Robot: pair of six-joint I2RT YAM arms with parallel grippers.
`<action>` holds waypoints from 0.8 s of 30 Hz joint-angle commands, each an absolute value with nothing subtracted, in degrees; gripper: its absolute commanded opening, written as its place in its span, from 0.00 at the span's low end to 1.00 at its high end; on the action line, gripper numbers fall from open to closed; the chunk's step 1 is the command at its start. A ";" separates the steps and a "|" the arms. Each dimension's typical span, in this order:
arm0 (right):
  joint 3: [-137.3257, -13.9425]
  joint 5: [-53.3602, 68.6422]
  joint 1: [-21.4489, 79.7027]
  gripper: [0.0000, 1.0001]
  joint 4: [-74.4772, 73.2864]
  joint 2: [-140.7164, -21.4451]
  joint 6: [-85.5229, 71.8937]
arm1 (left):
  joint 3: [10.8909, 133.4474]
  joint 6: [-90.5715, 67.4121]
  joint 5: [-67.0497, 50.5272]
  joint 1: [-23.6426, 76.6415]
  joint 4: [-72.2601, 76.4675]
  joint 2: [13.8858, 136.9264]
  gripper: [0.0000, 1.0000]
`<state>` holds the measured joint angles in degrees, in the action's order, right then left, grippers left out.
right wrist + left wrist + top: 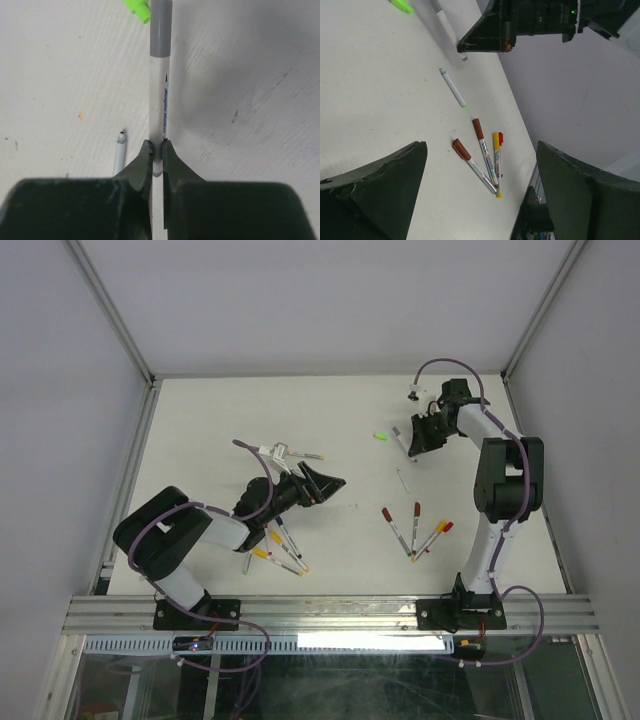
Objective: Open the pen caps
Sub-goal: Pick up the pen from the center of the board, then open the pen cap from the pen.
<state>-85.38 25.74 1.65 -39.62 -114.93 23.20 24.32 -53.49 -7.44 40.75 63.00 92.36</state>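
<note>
One green cap (137, 9) off; your right claw (156, 152) clamps a grey-capped pen (159, 90), left claw (328, 483) open, most other pens (415, 528) look capped.

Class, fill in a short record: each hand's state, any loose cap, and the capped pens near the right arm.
Left hand: open, empty
Right hand: shut on grey-ended pen
Loose cap: green cap, on table beside held pen
Uncapped pen: lying alone, green tip
Capped pens: four; two dark red, one yellow, one red
</note>
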 commanded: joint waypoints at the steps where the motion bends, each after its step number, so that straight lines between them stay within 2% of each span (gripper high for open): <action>1: -85.20 33.66 0.26 0.00 -37.54 -110.36 20.82 | 28.46 -57.45 -4.52 40.05 68.02 97.03 0.93; 14: -79.39 56.31 0.47 0.00 -38.29 -105.83 17.31 | 44.71 -58.65 -6.20 39.47 74.18 114.93 0.93; 24: -76.51 62.16 5.05 0.00 -36.59 -107.71 16.00 | 51.78 -63.07 -4.33 39.54 74.43 121.42 0.88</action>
